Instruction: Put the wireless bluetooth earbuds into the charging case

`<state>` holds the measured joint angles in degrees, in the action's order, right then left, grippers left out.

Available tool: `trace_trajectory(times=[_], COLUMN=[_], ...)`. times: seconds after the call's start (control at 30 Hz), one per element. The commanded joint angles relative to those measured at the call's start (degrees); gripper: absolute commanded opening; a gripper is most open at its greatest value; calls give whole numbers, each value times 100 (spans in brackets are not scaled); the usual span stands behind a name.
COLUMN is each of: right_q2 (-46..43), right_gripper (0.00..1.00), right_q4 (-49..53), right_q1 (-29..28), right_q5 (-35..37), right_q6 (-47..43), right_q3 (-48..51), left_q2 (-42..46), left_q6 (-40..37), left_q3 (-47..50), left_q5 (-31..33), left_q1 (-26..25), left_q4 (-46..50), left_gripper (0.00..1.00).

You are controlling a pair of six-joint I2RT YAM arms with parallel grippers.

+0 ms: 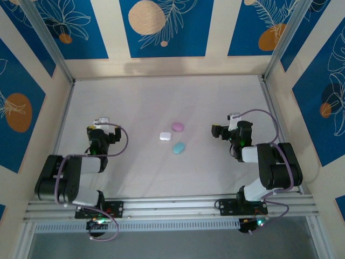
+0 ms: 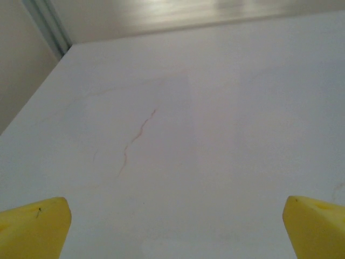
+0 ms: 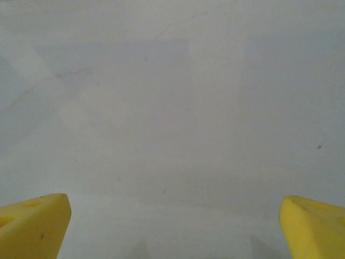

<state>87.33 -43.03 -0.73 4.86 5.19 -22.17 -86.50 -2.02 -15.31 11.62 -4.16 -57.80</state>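
Three small closed charging cases lie at the table's middle: a pink case [image 1: 178, 126], a white case [image 1: 165, 136] and a cyan case [image 1: 178, 147]. The earbuds are out of view. My left gripper [image 1: 103, 125] sits well to the left of the cases, pointing toward the far wall. My right gripper [image 1: 215, 131] sits to their right, pointing toward the far wall. In the left wrist view my left gripper [image 2: 175, 226] is open, with bare table between its yellow fingertips [image 2: 38, 226]. My right gripper [image 3: 173, 224] is open too, and between its yellow fingertips [image 3: 35, 224] lies only table.
The white table [image 1: 161, 97] is boxed in by cream and blue patterned walls, with metal posts [image 1: 54, 48] at the far corners. A faint crack mark [image 2: 137, 137] runs across the table ahead of the left gripper.
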Motion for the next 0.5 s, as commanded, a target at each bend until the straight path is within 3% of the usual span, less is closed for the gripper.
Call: trace_trajectory(times=[0.0, 0.03, 0.07, 0.1, 0.13, 0.27, 0.47], right_q2=[4, -1, 3, -5, -5, -5, -5], right_gripper=[99, 99, 99, 99, 99, 99, 99], right_q4=[-423, -400, -414, -410, -442, -647, -640], right_q1=[21, 3, -1, 3, -17, -175, -179], right_q5=[258, 321, 321, 388, 518, 1360, 1363], right_q6=[79, 87, 87, 107, 145, 277, 279], right_q3=[-127, -127, -128, -128, -109, -9, -6], left_q2=[-291, -80, -256, -370, -251, -282, -302], left_q6=[173, 339, 367, 228, 176, 147, 81], left_q3=[261, 61, -150, -330, -608, -513, -487], left_q5=[-587, -225, 31, -38, 106, 200, 77], left_q1=[109, 122, 119, 60, -50, -96, -110], left_q4=[-1181, -418, -358, -201, 533, 265, 148], left_gripper=[100, 100, 100, 100, 100, 100, 100])
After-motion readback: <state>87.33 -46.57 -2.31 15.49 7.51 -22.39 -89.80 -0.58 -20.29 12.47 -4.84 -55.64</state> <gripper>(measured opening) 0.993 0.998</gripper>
